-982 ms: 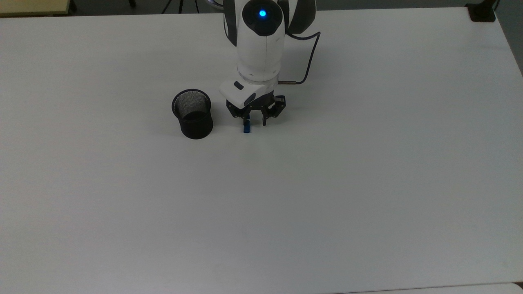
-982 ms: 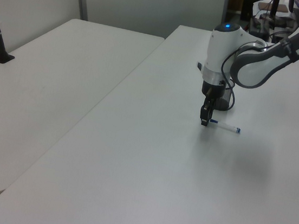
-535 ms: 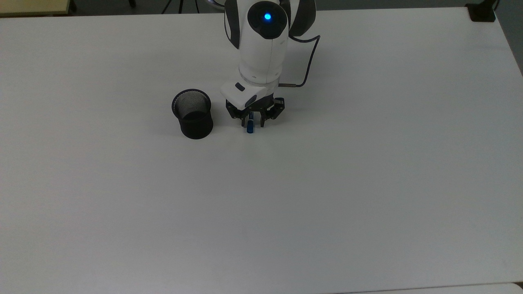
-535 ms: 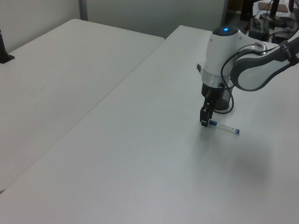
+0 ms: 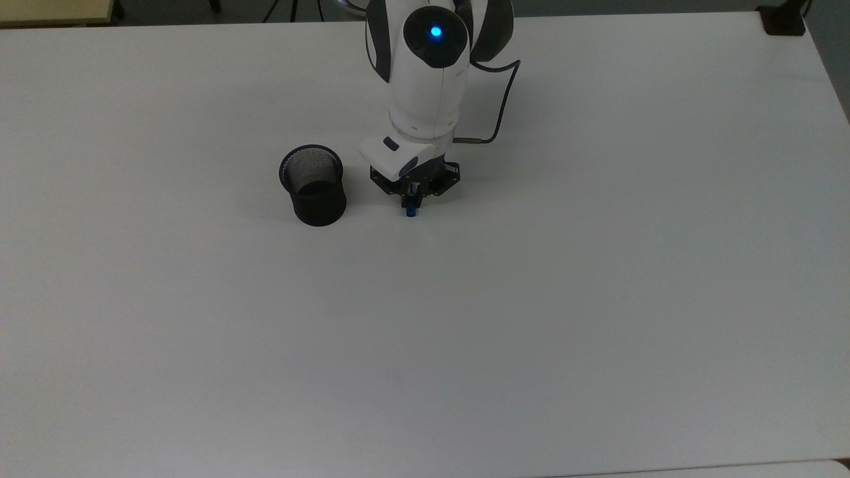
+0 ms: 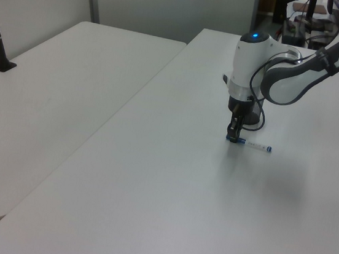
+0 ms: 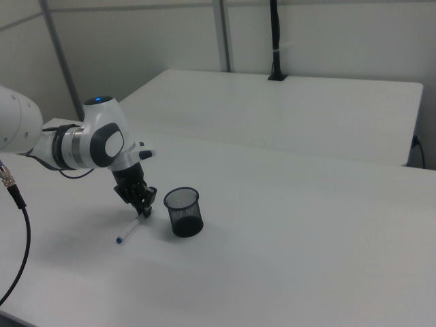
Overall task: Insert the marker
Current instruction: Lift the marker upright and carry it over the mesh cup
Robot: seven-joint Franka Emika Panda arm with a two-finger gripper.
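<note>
Black fingers of the pincer (image 5: pixel 412 197) are pressed in on the blue-capped end of the marker (image 6: pixel 253 145), which lies flat on the white desk (image 5: pixel 597 299). In the left view the white barrel runs away from the fingers toward the left view's right, ending in a small blue tip, so the grip sits at one end of the long axis and not at its middle. In the right view the barrel trails down toward the right view's left and the desk's near edge, its tip resting on the surface.

Just beside the pincer, on the top view's left, stands the black mesh cup (image 5: pixel 313 185), upright, its mouth open and nothing visible inside. Cup and marker are near each other but apart, both in the half of the desk nearer the robot's base, well away from the corners.

With the hold so far off centre, the free end will probably sag or swing on lifting. The marker's long axis now lies level; it must be brought upright over the cup's mouth before going in.
</note>
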